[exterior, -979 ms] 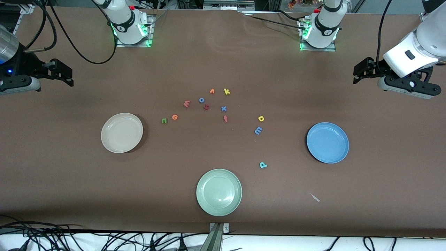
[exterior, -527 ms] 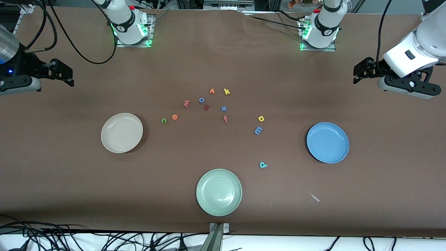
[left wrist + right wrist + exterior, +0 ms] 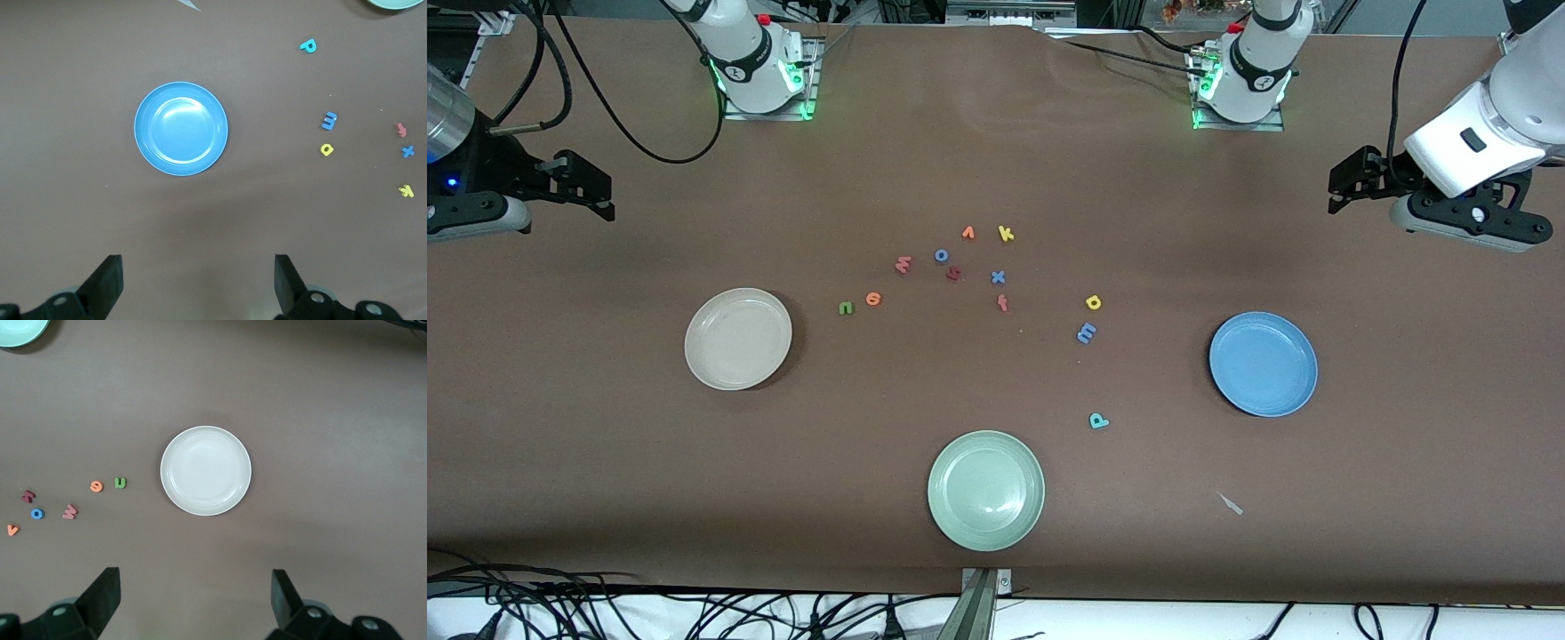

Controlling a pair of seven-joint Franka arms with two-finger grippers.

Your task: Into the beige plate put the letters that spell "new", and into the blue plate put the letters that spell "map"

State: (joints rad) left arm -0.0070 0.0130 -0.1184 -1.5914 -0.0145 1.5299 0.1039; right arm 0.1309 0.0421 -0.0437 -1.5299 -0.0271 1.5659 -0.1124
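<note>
While both arms wait up high, left gripper and right gripper are spread wide w/ nothing in them. Beige plate and blue plate hold nothing; n, e, w, m, a, p lie on the table btw them.

Robot lab — bolted arm bases, cables

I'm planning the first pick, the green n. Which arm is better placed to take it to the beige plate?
Probably the right arm. The green n lies beside the beige plate, toward the right arm's end of the table, where the right gripper hangs open. The left gripper, also open, hangs at the blue plate's end.
</note>
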